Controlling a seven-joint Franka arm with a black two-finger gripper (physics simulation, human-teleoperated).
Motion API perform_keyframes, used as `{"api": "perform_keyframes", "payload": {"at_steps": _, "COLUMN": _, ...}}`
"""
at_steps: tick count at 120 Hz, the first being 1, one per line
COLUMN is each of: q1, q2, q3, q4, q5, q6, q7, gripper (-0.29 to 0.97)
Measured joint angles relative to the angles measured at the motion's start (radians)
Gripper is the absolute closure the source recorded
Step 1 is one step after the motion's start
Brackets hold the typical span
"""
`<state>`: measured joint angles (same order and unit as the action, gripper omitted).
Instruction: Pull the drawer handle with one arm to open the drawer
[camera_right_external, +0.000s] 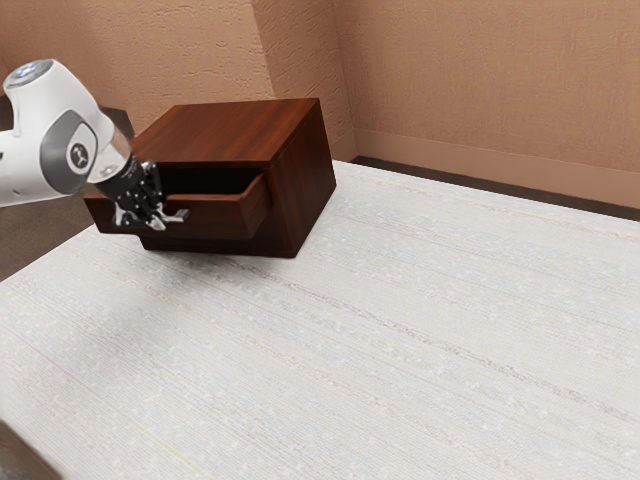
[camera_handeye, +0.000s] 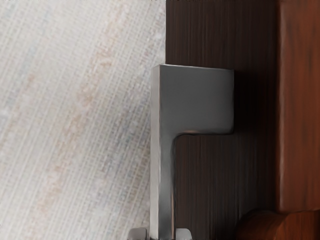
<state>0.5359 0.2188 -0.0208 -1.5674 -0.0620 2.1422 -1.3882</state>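
Observation:
A dark wooden cabinet (camera_right_external: 240, 130) stands on the white table (camera_right_external: 400, 330) at the exterior view's upper left. Its drawer (camera_right_external: 220, 208) is slid partway out, leaving a dark gap above the drawer front. A silver handle (camera_right_external: 177, 214) sticks out of that front. My black gripper (camera_right_external: 153, 208) is at the handle, shut on it. In the wrist view the handle's bar (camera_handeye: 162, 160) runs along the dark drawer front (camera_handeye: 225, 175) straight under my hand, and the grey fingertips (camera_handeye: 136, 233) sit on either side of it.
The table's pale cloth (camera_handeye: 75, 125) lies below the handle. A wide stretch of table extends toward the exterior view's right and front. Tan walls (camera_right_external: 480, 70) close the room behind the cabinet.

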Motion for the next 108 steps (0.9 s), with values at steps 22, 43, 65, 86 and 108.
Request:
{"api": "perform_keyframes", "payload": {"at_steps": 22, "q1": 0.003, "q2": -0.049, "q3": 0.001, "q4": -0.064, "q5": 0.000, "q6": 0.020, "q7": -0.001, "gripper": 0.74}}
{"api": "perform_keyframes", "payload": {"at_steps": 43, "q1": 0.002, "q2": -0.089, "q3": 0.004, "q4": -0.111, "q5": 0.001, "q6": 0.033, "q7": -0.002, "gripper": 0.74}}
{"api": "perform_keyframes", "payload": {"at_steps": 65, "q1": 0.003, "q2": -0.119, "q3": 0.013, "q4": -0.148, "q5": 0.002, "q6": 0.040, "q7": -0.004, "gripper": 0.75}}
{"api": "perform_keyframes", "payload": {"at_steps": 86, "q1": 0.002, "q2": -0.149, "q3": 0.016, "q4": -0.189, "q5": 0.002, "q6": 0.049, "q7": -0.006, "gripper": 0.74}}
{"api": "perform_keyframes", "payload": {"at_steps": 108, "q1": 0.004, "q2": -0.180, "q3": 0.017, "q4": -0.222, "q5": 0.000, "q6": 0.055, "q7": -0.009, "gripper": 0.75}}
